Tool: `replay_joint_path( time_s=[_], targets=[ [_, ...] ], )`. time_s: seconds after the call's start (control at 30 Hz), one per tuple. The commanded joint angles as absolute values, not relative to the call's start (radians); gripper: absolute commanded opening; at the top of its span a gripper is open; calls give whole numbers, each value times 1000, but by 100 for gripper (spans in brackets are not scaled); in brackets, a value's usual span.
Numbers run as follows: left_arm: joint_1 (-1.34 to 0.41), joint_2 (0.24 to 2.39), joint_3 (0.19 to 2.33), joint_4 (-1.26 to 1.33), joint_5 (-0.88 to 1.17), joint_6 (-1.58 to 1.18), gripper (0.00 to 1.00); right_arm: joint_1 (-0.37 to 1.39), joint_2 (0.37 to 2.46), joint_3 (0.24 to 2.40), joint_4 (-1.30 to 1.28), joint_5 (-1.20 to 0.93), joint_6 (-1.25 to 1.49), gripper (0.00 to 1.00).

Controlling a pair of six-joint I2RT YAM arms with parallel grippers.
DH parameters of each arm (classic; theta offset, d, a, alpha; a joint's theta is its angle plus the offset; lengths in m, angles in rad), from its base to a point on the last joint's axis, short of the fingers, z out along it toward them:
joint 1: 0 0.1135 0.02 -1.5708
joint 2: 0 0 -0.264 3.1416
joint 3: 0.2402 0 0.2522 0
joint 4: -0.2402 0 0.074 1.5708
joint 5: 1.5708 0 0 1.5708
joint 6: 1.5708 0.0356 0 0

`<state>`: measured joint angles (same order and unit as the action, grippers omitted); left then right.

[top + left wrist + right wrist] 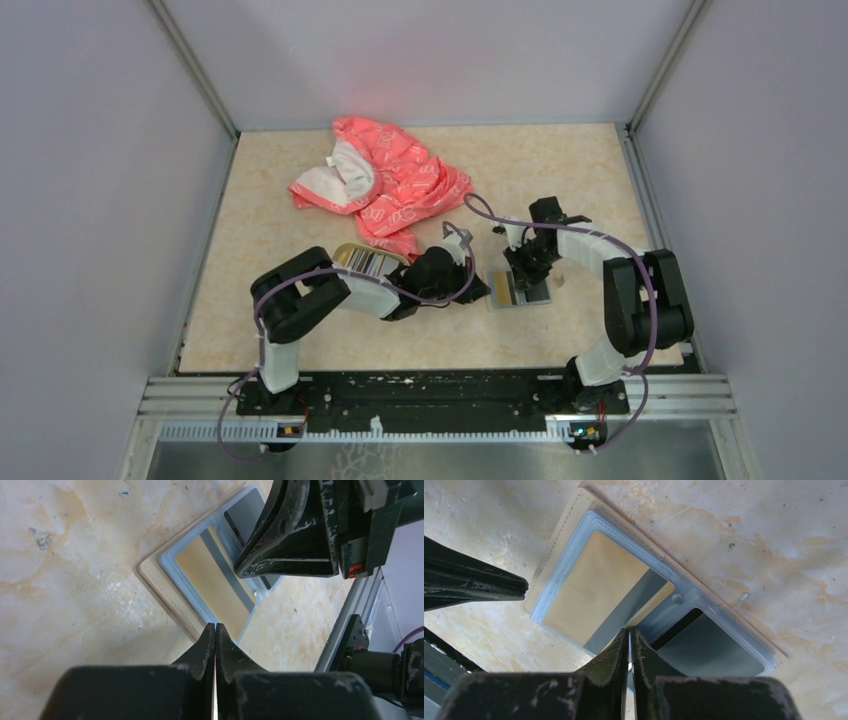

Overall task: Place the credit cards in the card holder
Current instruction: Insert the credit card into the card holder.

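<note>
The card holder (521, 290) lies open on the table, blue-grey lining up, with its tan edge (569, 517) showing. A golden-tan card (589, 592) with a grey stripe sits in one pocket, its corner sticking out near the snap dot. A dark card (714, 650) sits in the other pocket. My right gripper (629, 629) is shut, its tips on the golden card's stripe edge. My left gripper (215, 626) is shut, its tips at the holder's edge (160, 587) beside the golden card (210, 575). More striped cards (372, 263) lie in the oval dish.
The oval gold-rimmed dish (350, 252) sits under my left arm. A pink-red patterned cloth (385, 185) lies crumpled at the back. Grey walls close in the table on three sides, and a metal rail runs along the near edge.
</note>
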<state>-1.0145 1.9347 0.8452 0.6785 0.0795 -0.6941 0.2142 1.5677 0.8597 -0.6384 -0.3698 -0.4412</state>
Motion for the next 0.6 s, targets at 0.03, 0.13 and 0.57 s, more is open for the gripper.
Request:
replay_joint_path(
  time_s=[0.03, 0.13, 0.57],
  targets=[
    [-1016, 1956, 900, 622, 95, -676, 0, 219, 1587, 875, -629, -334, -448, 5],
    [-1017, 1966, 914, 590, 90, -678, 0, 219, 1587, 876, -632, -336, -448, 5],
    [-1016, 1976, 922, 602, 130, -689, 6, 219, 1591, 879, -633, -339, -448, 6]
  ],
)
